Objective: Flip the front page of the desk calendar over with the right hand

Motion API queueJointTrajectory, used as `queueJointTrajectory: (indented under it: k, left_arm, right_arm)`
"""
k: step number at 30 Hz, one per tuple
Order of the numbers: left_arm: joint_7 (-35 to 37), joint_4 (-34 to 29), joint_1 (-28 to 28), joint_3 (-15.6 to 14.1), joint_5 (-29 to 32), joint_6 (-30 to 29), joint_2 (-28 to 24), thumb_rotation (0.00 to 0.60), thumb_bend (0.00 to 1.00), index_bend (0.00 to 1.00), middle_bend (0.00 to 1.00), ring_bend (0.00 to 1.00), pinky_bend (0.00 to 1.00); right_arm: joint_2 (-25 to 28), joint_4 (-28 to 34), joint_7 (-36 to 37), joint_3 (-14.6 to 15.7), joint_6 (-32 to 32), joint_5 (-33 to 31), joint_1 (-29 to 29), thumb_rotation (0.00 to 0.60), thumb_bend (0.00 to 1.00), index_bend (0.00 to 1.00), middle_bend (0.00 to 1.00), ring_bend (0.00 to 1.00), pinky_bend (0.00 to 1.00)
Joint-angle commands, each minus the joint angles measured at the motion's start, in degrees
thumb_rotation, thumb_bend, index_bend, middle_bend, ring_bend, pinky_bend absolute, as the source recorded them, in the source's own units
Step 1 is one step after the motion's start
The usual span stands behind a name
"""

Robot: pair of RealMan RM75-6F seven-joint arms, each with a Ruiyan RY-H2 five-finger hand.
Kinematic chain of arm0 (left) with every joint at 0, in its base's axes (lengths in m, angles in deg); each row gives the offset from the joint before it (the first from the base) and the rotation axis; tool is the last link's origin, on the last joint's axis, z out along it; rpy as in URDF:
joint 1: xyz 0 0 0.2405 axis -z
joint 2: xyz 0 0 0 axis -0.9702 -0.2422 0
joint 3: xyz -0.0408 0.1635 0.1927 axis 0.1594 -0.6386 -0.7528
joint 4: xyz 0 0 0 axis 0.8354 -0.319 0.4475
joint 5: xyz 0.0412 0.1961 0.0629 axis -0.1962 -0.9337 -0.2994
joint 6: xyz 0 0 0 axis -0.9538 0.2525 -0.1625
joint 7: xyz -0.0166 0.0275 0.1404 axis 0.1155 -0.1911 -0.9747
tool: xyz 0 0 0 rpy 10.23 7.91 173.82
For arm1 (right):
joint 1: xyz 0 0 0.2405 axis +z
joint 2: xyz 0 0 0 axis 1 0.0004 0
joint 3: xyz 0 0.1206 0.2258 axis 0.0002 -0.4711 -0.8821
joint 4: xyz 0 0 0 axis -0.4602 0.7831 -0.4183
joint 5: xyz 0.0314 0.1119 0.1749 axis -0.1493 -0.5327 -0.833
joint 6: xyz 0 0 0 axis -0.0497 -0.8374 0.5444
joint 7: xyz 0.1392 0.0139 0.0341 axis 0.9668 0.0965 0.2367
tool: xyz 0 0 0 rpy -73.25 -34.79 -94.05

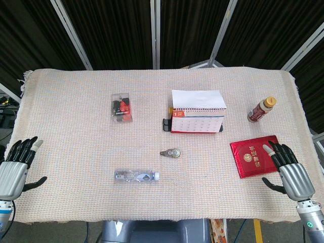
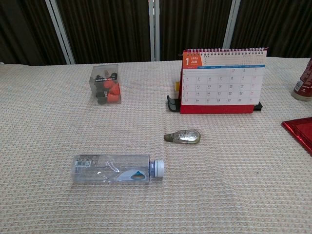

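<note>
The desk calendar [image 1: 197, 114] stands upright at the middle right of the table, its January page [image 2: 224, 80] facing me under a wire spiral. My right hand [image 1: 290, 170] hovers at the table's front right corner, well short of the calendar, fingers spread and holding nothing. At the front left edge my left hand [image 1: 16, 164] is likewise open and empty. Neither hand shows in the chest view.
A red booklet [image 1: 254, 156] lies just left of my right hand. A small brown bottle [image 1: 261, 110] stands right of the calendar. A clear plastic bottle [image 2: 117, 168] lies on its side in front, a small bulb-shaped object [image 2: 184, 137] beyond it, a clear box of clips [image 2: 106, 84] at left.
</note>
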Motion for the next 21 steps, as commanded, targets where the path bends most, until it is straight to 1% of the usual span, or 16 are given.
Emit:
queueJointTrajectory:
  k: [1, 10, 14, 15, 16, 17, 18, 19, 20, 21]
  left_arm:
    - [0.2, 0.0, 0.0, 0.0, 0.0, 0.0, -0.1, 0.600, 0.10, 0.00, 0.00, 0.00, 0.00]
    - [0.3, -0.4, 0.0, 0.2, 0.0, -0.3, -0.3, 0.600, 0.10, 0.00, 0.00, 0.00, 0.00]
    - [0.8, -0.5, -0.1, 0.4, 0.0, -0.7, -0.6, 0.600, 0.10, 0.00, 0.00, 0.00, 0.00]
    - [1.0, -0.5, -0.1, 0.5, 0.0, -0.8, -0.6, 0.600, 0.10, 0.00, 0.00, 0.00, 0.00]
    - [1.1, -0.5, -0.2, 0.6, 0.2, -0.9, -0.6, 0.600, 0.10, 0.00, 0.00, 0.00, 0.00]
    - [1.3, -0.5, -0.3, 0.7, 0.3, -1.2, -0.6, 0.600, 0.10, 0.00, 0.00, 0.00, 0.00]
    - [1.5, -0.6, -0.3, 0.8, 0.4, -1.3, -0.7, 0.600, 0.10, 0.00, 0.00, 0.00, 0.00]
    - [1.7, -0.6, -0.4, 0.9, 0.4, -1.5, -0.7, 0.600, 0.10, 0.00, 0.00, 0.00, 0.00]
    - [1.9, -0.7, -0.4, 0.9, 0.4, -1.6, -0.8, 0.600, 0.10, 0.00, 0.00, 0.00, 0.00]
    - [2.0, -0.7, -0.4, 1.0, 0.4, -1.7, -0.9, 0.600, 0.10, 0.00, 0.00, 0.00, 0.00]
  right_arm:
    - [0.0, 0.1, 0.0, 0.0, 0.2, 0.1, -0.1, 0.600, 0.15, 0.00, 0.00, 0.00, 0.00]
    - [0.3, 0.2, 0.9, 0.2, -0.1, 0.3, -0.1, 0.600, 0.15, 0.00, 0.00, 0.00, 0.00]
    - [0.9, 2.1, 2.0, 0.0, -0.1, 1.0, 0.5, 0.600, 0.15, 0.00, 0.00, 0.00, 0.00]
    - [1.1, 3.0, 2.3, -0.1, -0.2, 1.1, 0.7, 0.600, 0.15, 0.00, 0.00, 0.00, 0.01]
    - [1.2, 4.0, 2.7, -0.2, -0.4, 1.1, 1.0, 0.600, 0.15, 0.00, 0.02, 0.01, 0.05]
    - [1.2, 5.9, 3.2, -0.5, -1.0, 0.9, 1.5, 0.600, 0.15, 0.00, 0.09, 0.08, 0.14]
    - [1.2, 7.6, 3.8, -0.9, -1.5, 0.7, 2.0, 0.600, 0.15, 0.00, 0.23, 0.21, 0.28]
    - [1.2, 9.3, 4.3, -1.2, -2.4, 0.3, 2.6, 0.600, 0.16, 0.00, 0.34, 0.32, 0.38]
    - [1.3, 11.3, 4.8, -1.5, -3.7, -0.3, 3.3, 0.600, 0.16, 0.00, 0.48, 0.48, 0.50]
    - [1.6, 13.6, 5.7, -1.8, -5.5, -1.1, 4.2, 0.600, 0.17, 0.00, 0.57, 0.57, 0.57]
